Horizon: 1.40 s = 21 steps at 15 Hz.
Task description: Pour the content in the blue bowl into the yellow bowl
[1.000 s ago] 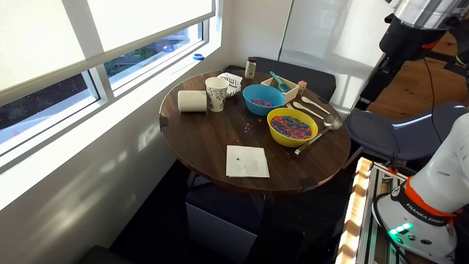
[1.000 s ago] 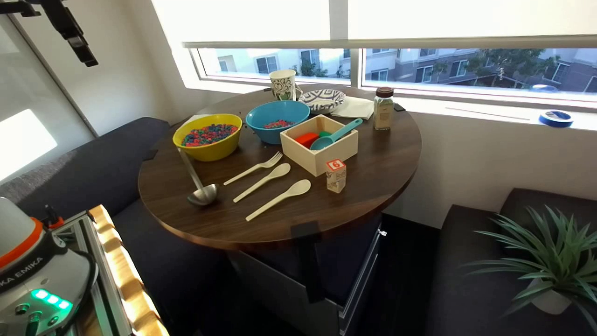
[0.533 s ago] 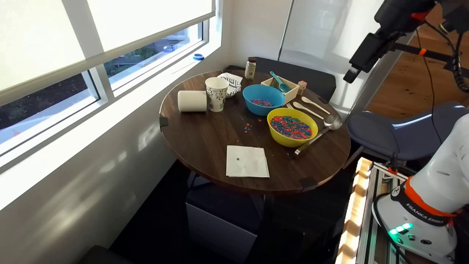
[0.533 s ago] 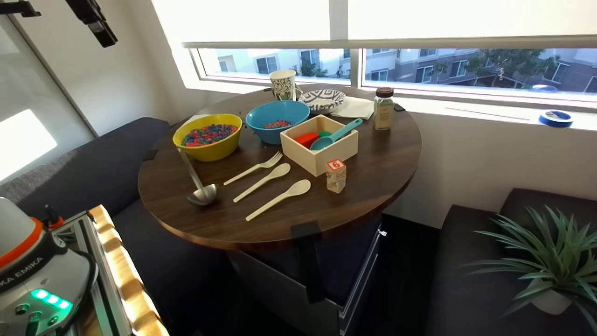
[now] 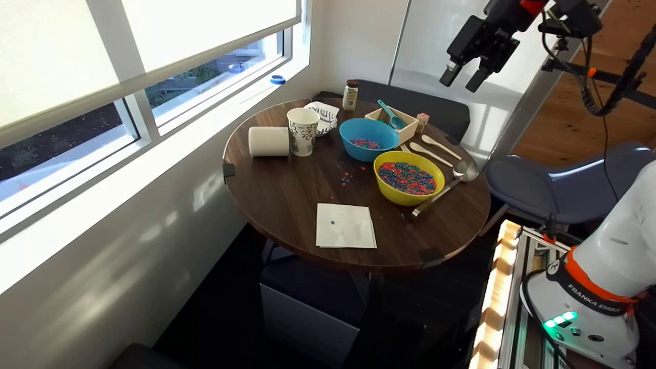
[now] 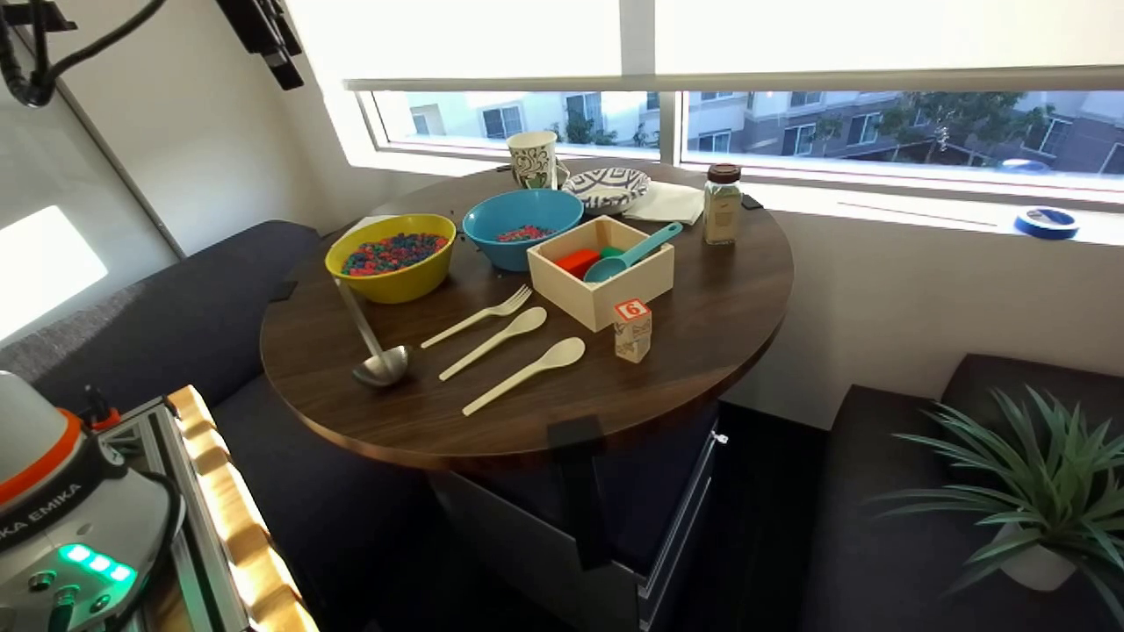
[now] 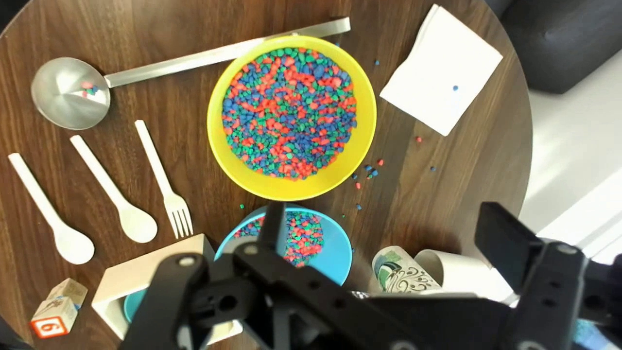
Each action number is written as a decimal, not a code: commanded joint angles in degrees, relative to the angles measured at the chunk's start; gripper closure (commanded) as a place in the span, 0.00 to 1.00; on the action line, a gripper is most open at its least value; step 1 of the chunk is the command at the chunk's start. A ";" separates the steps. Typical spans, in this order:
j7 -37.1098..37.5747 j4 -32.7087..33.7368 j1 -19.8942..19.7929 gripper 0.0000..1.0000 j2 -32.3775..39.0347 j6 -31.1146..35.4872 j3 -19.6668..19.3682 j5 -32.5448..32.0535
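Hovering fingers (image 5: 477, 80): they are hanging high, well apart from the things on the table (image 5: 277, 200), and are standing wide apart from each other, released.
Blue bowl (image 5: 361, 154): it is sitting upright on the table, just beside the yellow bowl (image 5: 397, 197); I cannot tell whether the two are touching. In the wrist view one finger is covering part of it.
Content (image 7: 307, 238): small red, blue and green bits are lying low in the blue bowl, with the inner wall showing above them.
Yellow bowl: it is sitting upright and is holding a broad bed of similar coloured bits (image 7: 291, 116).
Loose bits (image 7: 374, 172): a few are lying scattered on the table near both bowls, and one blue bit is resting on the white napkins (image 7: 440, 73).
Ladle (image 7: 70, 92): its handle is running partly hidden behind the yellow rim; its cup is carrying a few bits.
Cutlery: a fork (image 7: 163, 177) and two spoons (image 7: 120, 198) are lying side by side near the wooden box (image 6: 566, 288).
Box: it is holding a turquoise scoop (image 6: 628, 257) and red and green pieces.
Paper cup (image 5: 303, 130): it is standing upright just beside a white cylinder (image 5: 269, 141) that is lying on its side.
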 commanded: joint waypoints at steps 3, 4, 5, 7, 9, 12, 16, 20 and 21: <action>1.86 8.64 -1.37 0.00 16.21 5.05 2.74 -1.60; 2.34 9.48 -1.69 0.00 18.41 6.86 3.20 -3.03; 2.42 10.06 -1.61 0.00 20.69 8.85 3.37 -3.76; 3.47 10.47 -1.97 0.00 24.68 13.26 4.10 -7.69; 4.27 10.67 -1.82 0.00 28.25 15.91 3.80 -10.45; 7.74 9.54 -2.23 0.00 33.43 22.72 3.37 -17.16; 8.00 9.46 -1.39 0.00 34.83 24.53 2.07 -19.12; 8.15 9.68 -1.42 0.00 35.29 24.77 2.00 -19.62; 8.59 10.11 -1.36 0.00 36.22 24.91 2.15 -19.90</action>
